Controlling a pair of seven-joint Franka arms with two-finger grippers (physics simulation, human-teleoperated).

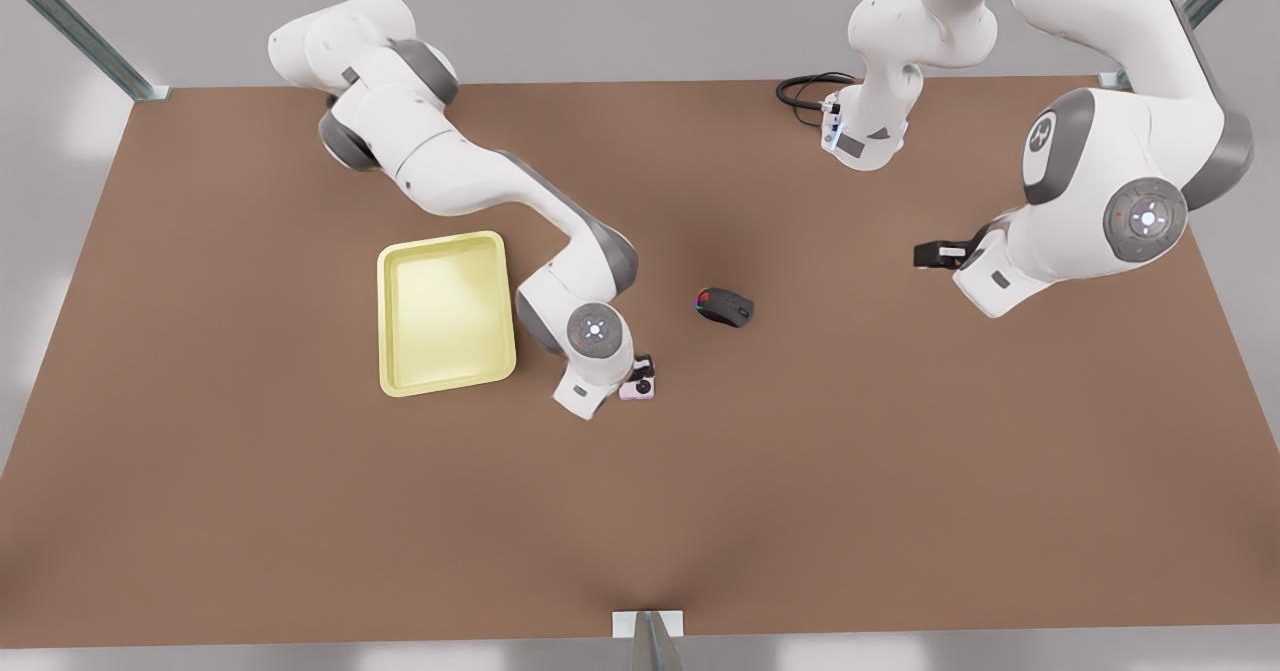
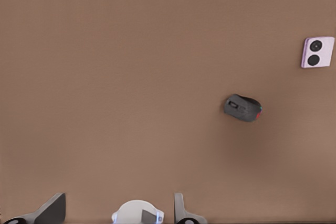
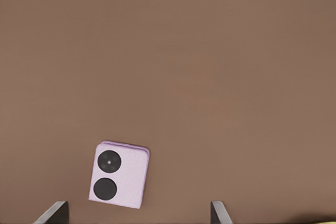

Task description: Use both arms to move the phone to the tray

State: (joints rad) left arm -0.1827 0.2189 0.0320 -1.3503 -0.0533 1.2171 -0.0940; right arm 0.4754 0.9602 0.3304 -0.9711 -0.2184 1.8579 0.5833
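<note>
- The right gripper sits low, just left of centre in the front view, right above the phone. In its own wrist view the two fingertips stand wide apart with nothing between them.
- The phone lies flat on the table, camera circles up, offset toward one finger rather than midway between them. Its slightly longer side runs roughly across the line between the fingers, a little skewed.
- The tray is empty, just beyond this arm's wrist toward the front view's left — a short carry.
- The left gripper waits at the front view's right edge, fingers spread and empty. The phone and a black mouse lie well away from it — so the right arm is far nearer.
</note>
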